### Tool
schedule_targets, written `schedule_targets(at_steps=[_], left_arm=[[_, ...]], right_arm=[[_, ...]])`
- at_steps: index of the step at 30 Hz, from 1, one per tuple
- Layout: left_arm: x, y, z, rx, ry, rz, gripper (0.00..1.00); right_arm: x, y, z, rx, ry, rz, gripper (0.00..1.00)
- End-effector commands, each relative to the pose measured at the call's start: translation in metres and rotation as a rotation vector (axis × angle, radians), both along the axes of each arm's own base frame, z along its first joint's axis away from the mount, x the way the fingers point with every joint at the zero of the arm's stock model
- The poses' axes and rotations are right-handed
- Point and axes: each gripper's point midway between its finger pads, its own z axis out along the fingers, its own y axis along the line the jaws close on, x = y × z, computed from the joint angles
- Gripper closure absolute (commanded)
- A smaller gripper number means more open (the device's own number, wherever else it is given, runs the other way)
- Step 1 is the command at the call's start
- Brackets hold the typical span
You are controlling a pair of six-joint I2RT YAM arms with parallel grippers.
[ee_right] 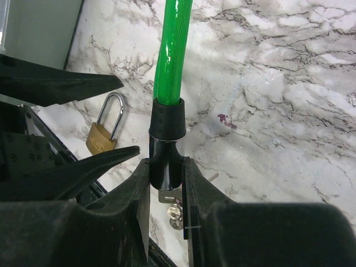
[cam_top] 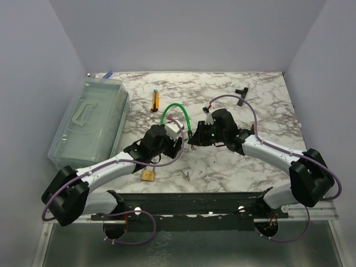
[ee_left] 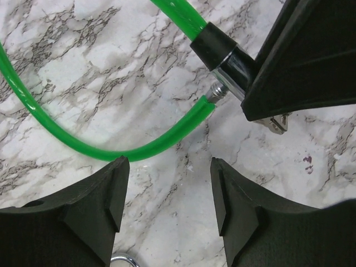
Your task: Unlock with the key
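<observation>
Clearly the key is the delicate piece. We see it low in the centre of the right wrist view, a small silvery bit at the bottom end of the black lock barrel, tucked between the fingers of the right gripper. We cannot tell whether its blade is seated in the barrel. That gripper is clenched on the barrel, one finger on each side. In the left wrist view the left gripper is released, jaws wide apart and holding nothing. It hovers over the marble table, with the green cable curving across just above its fingertips.

We judge the key light, thin and stiff, with smooth metal faces that would slip under a loose pinch. The place to hold it is the flat head, pressing on its two broad faces, so that a turn runs about the barrel's axis and does not bend the blade. The barrel is glossy and round, so it may spin in the right grip under torque. The cable looks springy and could tug the barrel sideways. Its metal tip sits just beside the barrel's mouth, at the upper right of the left wrist view. A brass padlock lies apart, at the left of the right wrist view.
</observation>
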Motion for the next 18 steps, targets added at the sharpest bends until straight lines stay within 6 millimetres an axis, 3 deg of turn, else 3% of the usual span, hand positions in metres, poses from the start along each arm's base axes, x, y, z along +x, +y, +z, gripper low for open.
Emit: schedule_targets(at_steps=[1, 14, 18], left_arm=[[0.004, -0.017, 0.003, 0.073, -0.094, -0.158, 0.36], [0.016, -0.04, -0.012, 0.119, -0.178, -0.258, 0.47], [0.021, -0.044, -0.011, 0.138, -0.219, -0.277, 0.54]], right_arm=[[-0.002, -0.006, 0.002, -0.019, -0.031, 0.002, 1.0], [-0.008, -0.003, 0.004, -0.003, -0.025, 0.033, 1.0], [-0.009, -0.004, 0.004, -0.003, -0.023, 0.035, 1.0]])
